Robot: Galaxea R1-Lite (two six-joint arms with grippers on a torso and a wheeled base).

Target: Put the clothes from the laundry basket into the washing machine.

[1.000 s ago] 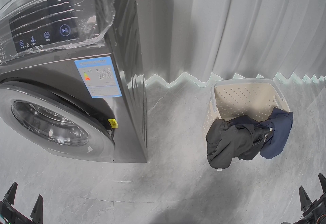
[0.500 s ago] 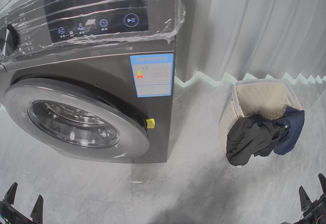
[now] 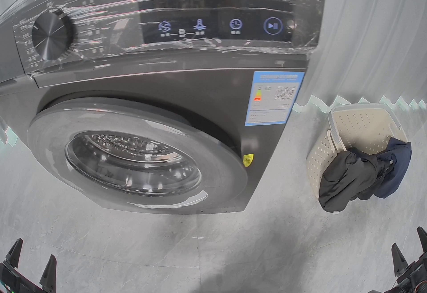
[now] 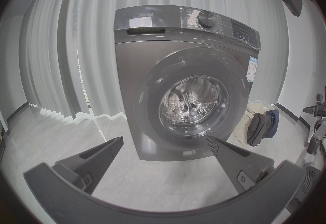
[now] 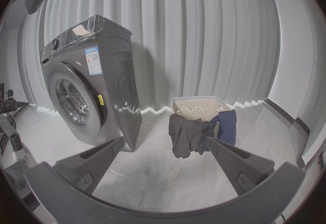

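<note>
A grey front-loading washing machine (image 3: 178, 98) stands ahead with its round glass door (image 3: 133, 163) shut; it also appears as the washing machine (image 4: 190, 78) and the washing machine (image 5: 91, 85). To its right on the floor sits a cream laundry basket (image 3: 364, 123) with a dark grey garment (image 3: 349, 178) and a navy garment (image 3: 396, 165) draped over its front rim. The same basket (image 5: 198, 104) shows beyond my right gripper (image 5: 163, 143), which is open and empty. My left gripper (image 4: 163, 141) is open and empty, low in front of the machine door.
Pale curtains (image 3: 378, 18) hang behind the machine and basket. The floor (image 3: 267, 245) is smooth grey tile, with open room between me and the machine. Plastic film covers the control panel (image 3: 213, 25).
The head view has swung left: the machine now fills the centre and the basket sits at the right edge. Both grippers stay at the same lower corners, open.
</note>
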